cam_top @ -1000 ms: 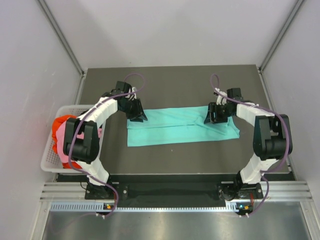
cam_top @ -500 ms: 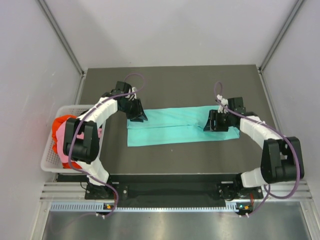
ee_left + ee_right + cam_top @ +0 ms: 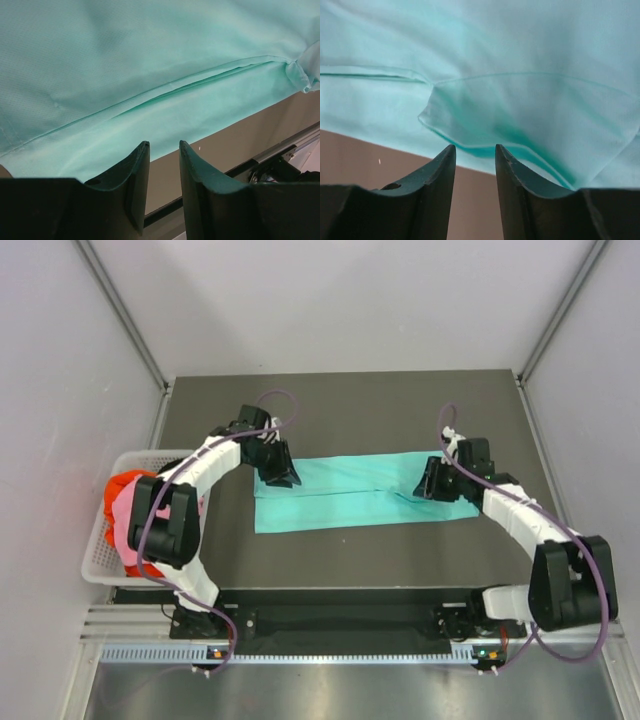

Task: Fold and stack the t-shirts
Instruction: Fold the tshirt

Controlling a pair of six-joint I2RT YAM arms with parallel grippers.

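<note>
**A:** Overhead view first. What's the cloth like?

**B:** The teal t-shirt (image 3: 360,495) lies flat mid-table as a long, narrow band. It is thin and matte, with a fold line along its length. The table (image 3: 350,410) is a dull dark grey slab. The left gripper (image 3: 280,475) sits at the band's far left corner and the right gripper (image 3: 430,485) over its right end.

**A:** And to the left?

**B:** A white plastic lattice basket (image 3: 95,560) holds a crumpled red-orange shirt (image 3: 120,488) and a pink shirt (image 3: 120,530). The left arm covers much of them, so their shapes can't be made out.

**A:** Can you see the jaws from above?

**B:** Yes, the dark fingers show below the wrist housings.

**A:** Left wrist camera, then.

**B:** The left gripper (image 3: 164,145) has two dark, curved, smooth fingers standing a narrow gap apart, with nothing pinched between them. The teal t-shirt (image 3: 125,60) shows a fine weave, a layered hem running diagonally and a small pucker at the upper right. Bare table shows below its edge. Things at the lower right are cut off and blurred.

**A:** Right wrist?

**B:** The right gripper (image 3: 475,147) is the same: fingers parted, empty, tips just short of the cloth's edge. There the teal t-shirt (image 3: 520,100) has a loose rounded flap over a lower layer, with a darker shadowed lip. Brownish table lies beneath. The frame cuts the shirt off on three sides.
</note>
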